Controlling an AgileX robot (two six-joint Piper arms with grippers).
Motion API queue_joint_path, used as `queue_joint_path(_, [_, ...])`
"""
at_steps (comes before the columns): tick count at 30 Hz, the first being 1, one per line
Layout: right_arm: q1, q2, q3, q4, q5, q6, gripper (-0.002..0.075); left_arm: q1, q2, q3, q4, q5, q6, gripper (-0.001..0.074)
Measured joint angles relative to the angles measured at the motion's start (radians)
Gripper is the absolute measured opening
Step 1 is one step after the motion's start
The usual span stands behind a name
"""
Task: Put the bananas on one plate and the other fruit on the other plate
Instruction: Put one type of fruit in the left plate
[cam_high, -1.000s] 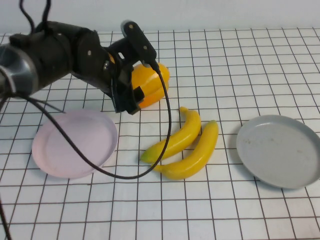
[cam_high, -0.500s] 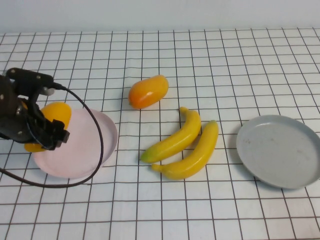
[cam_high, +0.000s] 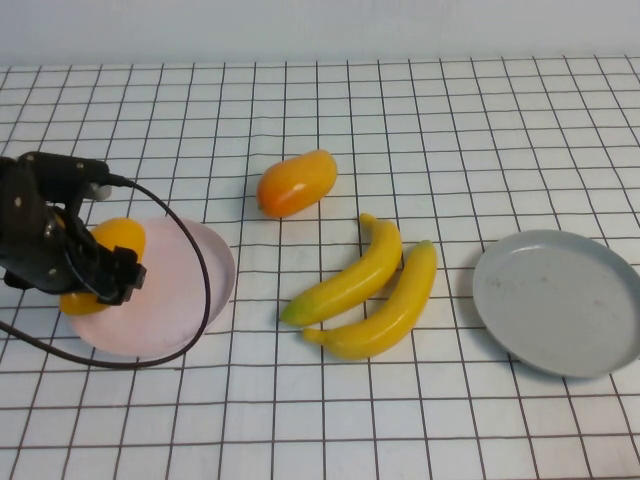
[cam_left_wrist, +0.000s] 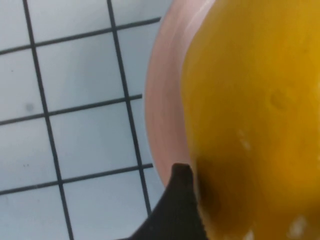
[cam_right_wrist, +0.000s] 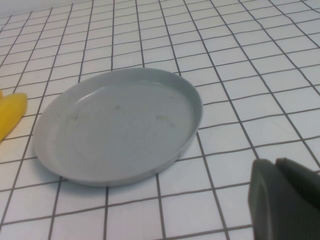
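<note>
My left gripper (cam_high: 88, 268) is opening around one orange-yellow fruit (cam_high: 118, 240) and releases it on the left part of the pale pink plate (cam_high: 190, 290). In the left wrist view the fruit (cam_left_wrist: 250, 100) fills the picture beside the plate's rim (cam_left_wrist: 167, 100). The second fruit (cam_high: 296, 182) lies on the table at the back centre. Two bananas (cam_high: 352, 275) (cam_high: 392, 305) lie side by side in the middle. The grey plate (cam_high: 560, 300) lies empty on the right. My right gripper (cam_right_wrist: 282, 195) is out of the high view, shut and empty beside the grey plate (cam_right_wrist: 120, 125).
The left arm's black cable (cam_high: 195, 300) loops over the pink plate and the table in front of it. A banana tip (cam_right_wrist: 10, 115) shows at the edge of the right wrist view. The table is a white grid surface.
My left gripper has carried one fruit from the back centre, leaving the other there, to the pink plate. In the last half second it has sunk slightly.
</note>
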Motion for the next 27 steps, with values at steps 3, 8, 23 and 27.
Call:
queue_joint_path(3, [0.000,0.000,0.000,0.000,0.000,0.000,-0.0016,0.000,0.000,0.000,-0.002,-0.007,0.031,0.0638])
queue_joint_path(8, [0.000,0.000,0.000,0.000,0.000,0.000,-0.0016,0.000,0.000,0.000,-0.050,0.018,0.118,0.0668])
queue_joint_path(23, [0.000,0.000,0.000,0.000,0.000,0.000,-0.0016,-0.074,0.016,-0.325,-0.359,0.183,0.656,0.0668])
queue_joint_path(27, [0.000,0.000,0.000,0.000,0.000,0.000,-0.0016,-0.164,0.085,-0.412,-0.361,0.145,0.792,0.0668])
